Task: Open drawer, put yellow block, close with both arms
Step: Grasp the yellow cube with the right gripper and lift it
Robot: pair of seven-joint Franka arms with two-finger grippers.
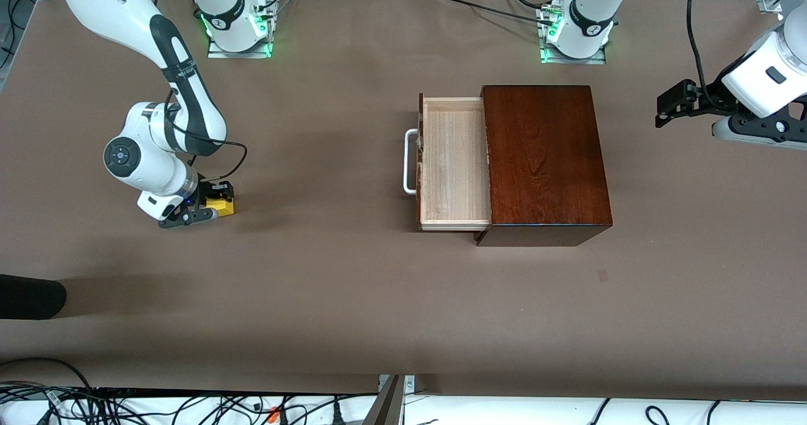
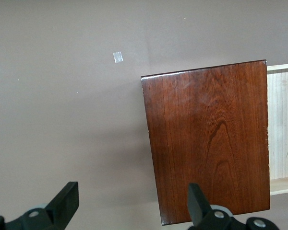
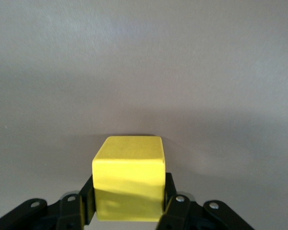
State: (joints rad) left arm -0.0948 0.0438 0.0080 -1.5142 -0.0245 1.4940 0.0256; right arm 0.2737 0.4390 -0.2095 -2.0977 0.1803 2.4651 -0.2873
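Note:
The yellow block (image 1: 222, 205) sits on the table toward the right arm's end. My right gripper (image 1: 211, 207) is down at the table and shut on it; in the right wrist view the block (image 3: 128, 167) fills the gap between the black fingers (image 3: 169, 191). The drawer (image 1: 454, 163) stands pulled open from the dark mahogany box (image 1: 545, 160), its pale tray empty and its white handle (image 1: 410, 161) facing the right arm's end. My left gripper (image 1: 671, 106) is open and empty in the air past the box at the left arm's end; its wrist view shows the box top (image 2: 211, 139).
A black object (image 1: 31, 296) lies at the table's edge at the right arm's end, nearer the front camera. A small tape mark (image 1: 603, 276) is on the table nearer the camera than the box. Cables run along the near edge.

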